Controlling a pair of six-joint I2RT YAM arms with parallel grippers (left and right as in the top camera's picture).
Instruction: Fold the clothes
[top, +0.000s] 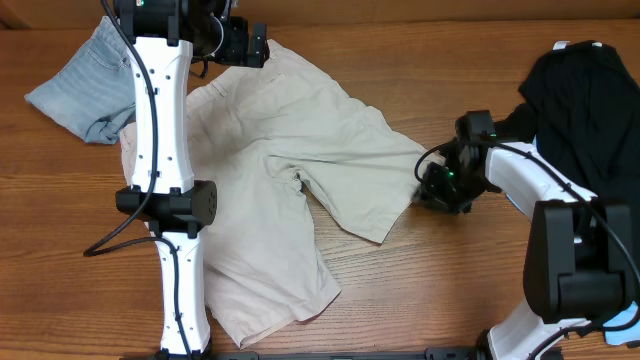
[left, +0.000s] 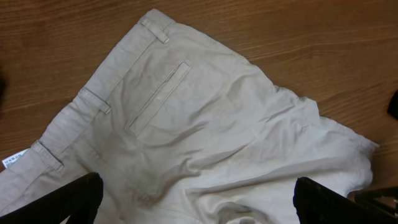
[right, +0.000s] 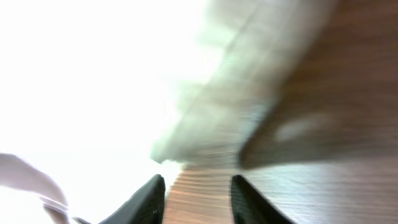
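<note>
Large pale beige shorts (top: 270, 170) lie spread and wrinkled across the table's middle. The left wrist view shows their waistband, belt loops and a welt pocket (left: 158, 96). My left gripper (top: 250, 45) hovers over the shorts' far waistband corner, its fingers (left: 196, 202) wide apart and empty. My right gripper (top: 432, 185) sits low on the table just right of the shorts' right leg hem, fingers (right: 198, 196) slightly apart with bare wood between them. The hem shows blurred in the right wrist view (right: 205, 118). A light-blue garment (top: 85, 85) lies far left; a black garment (top: 585, 95) lies far right.
The wooden table (top: 450, 280) shows bare at front right and front left. A wall edge runs along the back. A small white tag (left: 13, 160) lies by the waistband in the left wrist view.
</note>
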